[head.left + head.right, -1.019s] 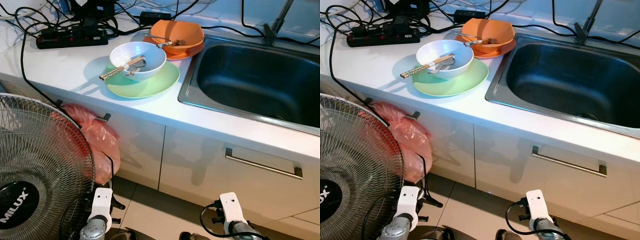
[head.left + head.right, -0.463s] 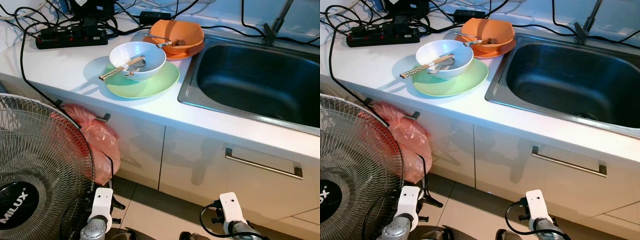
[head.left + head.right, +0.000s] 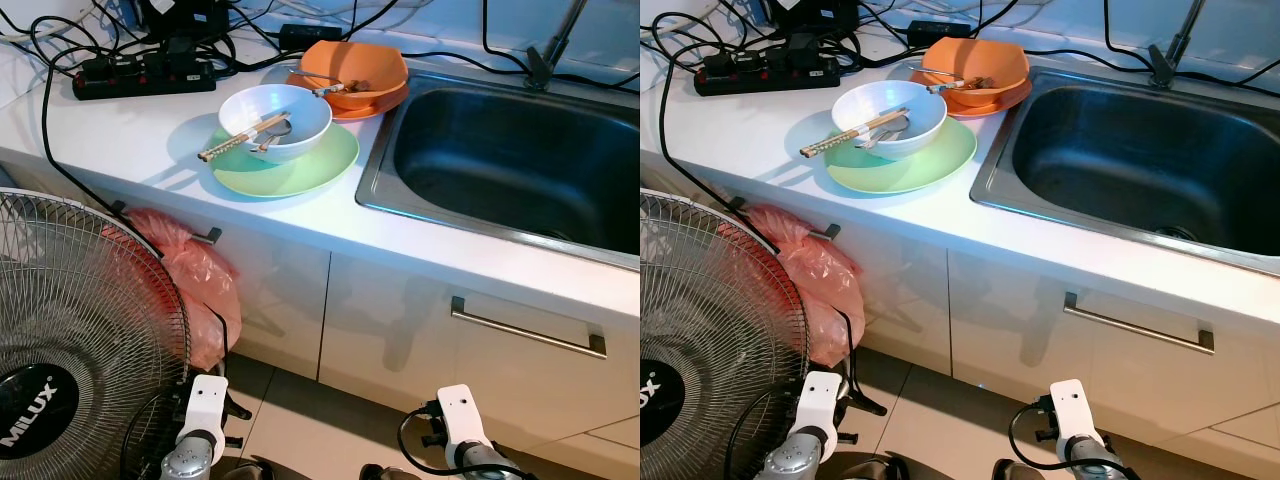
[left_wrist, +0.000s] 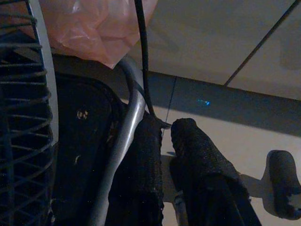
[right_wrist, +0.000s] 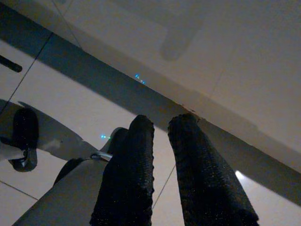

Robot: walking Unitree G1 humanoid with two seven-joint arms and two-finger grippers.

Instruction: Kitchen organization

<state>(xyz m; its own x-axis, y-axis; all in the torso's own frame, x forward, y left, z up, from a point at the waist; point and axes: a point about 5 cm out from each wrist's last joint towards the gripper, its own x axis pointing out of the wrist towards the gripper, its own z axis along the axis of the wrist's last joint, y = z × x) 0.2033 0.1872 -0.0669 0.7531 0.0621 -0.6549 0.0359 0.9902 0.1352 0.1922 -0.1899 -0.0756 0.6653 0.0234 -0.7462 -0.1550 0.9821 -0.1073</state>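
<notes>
hanging low by the fan [image 3: 70, 340], both end effectors [image 4: 162, 129] [image 5: 162, 125] held well apart, dishes [image 3: 285, 150] near the sink [image 3: 375, 195] edge.

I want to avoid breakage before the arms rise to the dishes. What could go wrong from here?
1. The chopsticks lie loose across the white bowl and could roll off if it is tilted.
2. The bowl may slide on the green plate.
3. The left gripper hangs beside the fan and its cable; lifting might snag them.
</notes>
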